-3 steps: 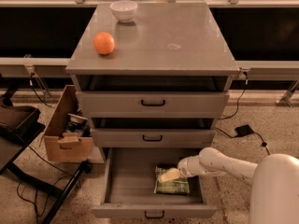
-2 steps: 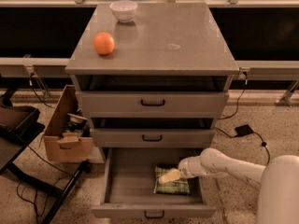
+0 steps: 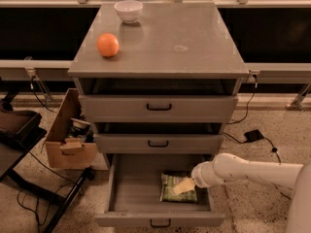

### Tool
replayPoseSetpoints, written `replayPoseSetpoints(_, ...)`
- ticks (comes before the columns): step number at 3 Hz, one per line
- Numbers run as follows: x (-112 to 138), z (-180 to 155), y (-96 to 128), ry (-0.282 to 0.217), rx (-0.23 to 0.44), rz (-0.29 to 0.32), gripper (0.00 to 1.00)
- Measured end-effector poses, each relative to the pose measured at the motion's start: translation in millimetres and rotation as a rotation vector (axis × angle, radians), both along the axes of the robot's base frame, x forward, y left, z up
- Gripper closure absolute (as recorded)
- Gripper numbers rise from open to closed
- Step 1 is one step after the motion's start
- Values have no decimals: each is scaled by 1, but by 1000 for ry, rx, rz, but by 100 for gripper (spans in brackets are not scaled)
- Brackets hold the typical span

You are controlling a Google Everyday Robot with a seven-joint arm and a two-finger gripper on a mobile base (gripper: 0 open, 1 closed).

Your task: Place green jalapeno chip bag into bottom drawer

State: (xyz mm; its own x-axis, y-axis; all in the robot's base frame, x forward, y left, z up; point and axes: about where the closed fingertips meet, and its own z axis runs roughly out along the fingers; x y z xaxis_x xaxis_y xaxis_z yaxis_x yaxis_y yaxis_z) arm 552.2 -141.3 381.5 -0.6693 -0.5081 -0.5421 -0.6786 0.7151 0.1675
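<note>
The green jalapeno chip bag [image 3: 171, 188] lies flat on the floor of the open bottom drawer [image 3: 129, 193], towards its right side. My gripper [image 3: 182, 186] reaches in from the right on a white arm and sits just over the bag's right half, its pale fingers clear of the bag. The bottom drawer is pulled well out, with its small black handle [image 3: 160, 223] at the front. The two upper grey drawers are shut.
An orange [image 3: 108, 45] and a white bowl [image 3: 129, 10] sit on the cabinet top [image 3: 184, 42]. A cardboard box [image 3: 68, 135] with items stands on the floor left of the cabinet. Cables and a dark stand lie at the lower left.
The arm has moved up; the gripper stays over the bag in the drawer. The bag has not visibly moved.
</note>
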Motion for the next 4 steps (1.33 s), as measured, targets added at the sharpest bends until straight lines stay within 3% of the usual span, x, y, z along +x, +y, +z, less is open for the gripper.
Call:
replayPoseSetpoints(1, -11, 38, -3, 18, -118, -30, 0)
replayPoseSetpoints(2, -14, 89, -18, -11, -210, -130, 0)
replayPoseSetpoints(3, -18, 144, -30, -74, -230, -256, 0)
replayPoseSetpoints(4, -33, 194, -59, -181, -197, -395, 0)
